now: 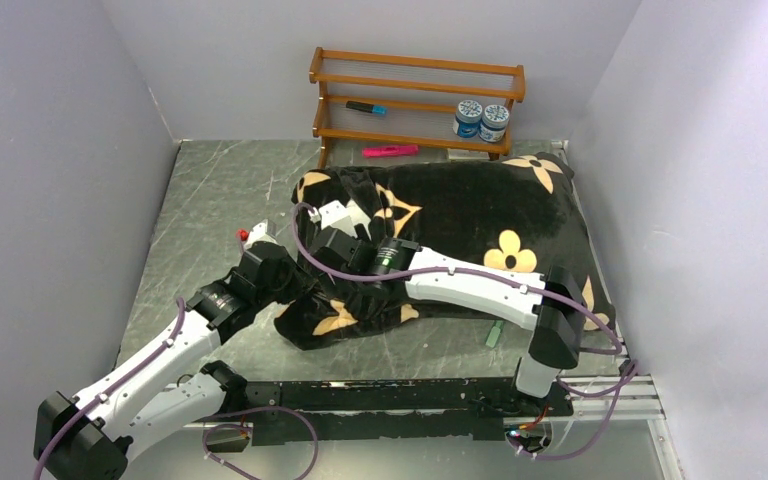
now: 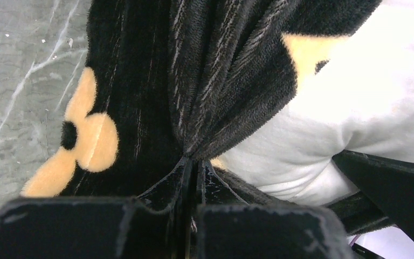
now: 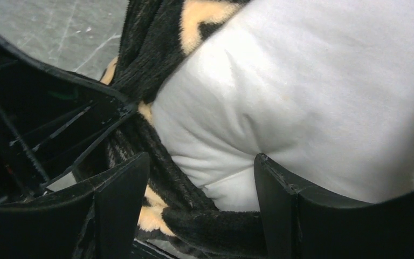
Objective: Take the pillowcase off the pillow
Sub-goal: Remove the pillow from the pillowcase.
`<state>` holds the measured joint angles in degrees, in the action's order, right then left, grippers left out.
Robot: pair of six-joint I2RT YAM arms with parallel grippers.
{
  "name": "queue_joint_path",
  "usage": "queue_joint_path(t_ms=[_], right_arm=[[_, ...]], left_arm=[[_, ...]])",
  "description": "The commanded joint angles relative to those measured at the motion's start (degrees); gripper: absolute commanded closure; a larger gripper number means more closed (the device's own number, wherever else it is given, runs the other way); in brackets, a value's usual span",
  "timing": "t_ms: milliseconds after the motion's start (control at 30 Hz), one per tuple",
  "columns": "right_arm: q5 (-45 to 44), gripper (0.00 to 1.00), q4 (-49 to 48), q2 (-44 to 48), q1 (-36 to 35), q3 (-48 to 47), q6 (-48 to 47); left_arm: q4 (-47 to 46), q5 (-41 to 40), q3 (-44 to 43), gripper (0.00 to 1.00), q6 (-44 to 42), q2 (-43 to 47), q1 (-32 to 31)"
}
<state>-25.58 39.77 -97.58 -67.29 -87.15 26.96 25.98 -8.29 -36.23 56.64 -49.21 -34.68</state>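
Note:
The black plush pillowcase [image 1: 460, 210] with cream flower motifs lies across the middle and right of the table and covers most of the pillow. My left gripper [image 1: 295, 290] is at its near-left end. In the left wrist view it [image 2: 194, 162] is shut on a bunched fold of the pillowcase [image 2: 221, 81], beside the bare white pillow [image 2: 345, 97]. My right gripper [image 1: 318, 268] reaches across from the right. In the right wrist view it [image 3: 199, 181] is open, and its fingers [image 3: 121, 189] straddle the exposed pillow corner [image 3: 312, 86] and the pillowcase hem [image 3: 215, 226].
A wooden rack [image 1: 415, 100] stands at the back with two blue-lidded jars [image 1: 481, 119] and a blue-and-black marker [image 1: 366, 107]. A pink marker [image 1: 390, 151] lies on the table under it. A small green item [image 1: 493, 333] lies by the right arm. Grey walls close in on both sides.

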Motion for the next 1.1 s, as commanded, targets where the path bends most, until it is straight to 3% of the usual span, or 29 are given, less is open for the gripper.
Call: queue_joint_path(t_ms=[0,267,467,767,967,1067], right_arm=[[-7.5,0.24,6.68,-2.53,0.53,-2.26,2.62],[-9.05,0.13,6.02,-5.6,1.59,-0.76,4.67],[-4.64,0.11,1.92,-3.62,4.29,1.1,5.59],[-6.73,0.07,4.34,-6.56,4.91,0.19,5.15],[-7.59,0.07,3.28,-9.94,4.95,2.73,4.7],[-8.2,0.14,2.56,-11.66,4.94,2.66,3.77]], left_arm=[[7.54,1.08,0.78,0.95,-1.62,0.77,0.22],[9.37,1.32,0.54,0.95,-2.03,2.14,0.22],[10.93,0.77,0.88,0.95,-2.26,2.56,0.22],[10.75,1.5,2.23,0.95,-1.47,2.95,0.22],[10.76,2.31,3.17,0.95,-0.89,4.14,0.22],[10.67,2.71,3.43,0.95,-0.91,4.72,0.23]])
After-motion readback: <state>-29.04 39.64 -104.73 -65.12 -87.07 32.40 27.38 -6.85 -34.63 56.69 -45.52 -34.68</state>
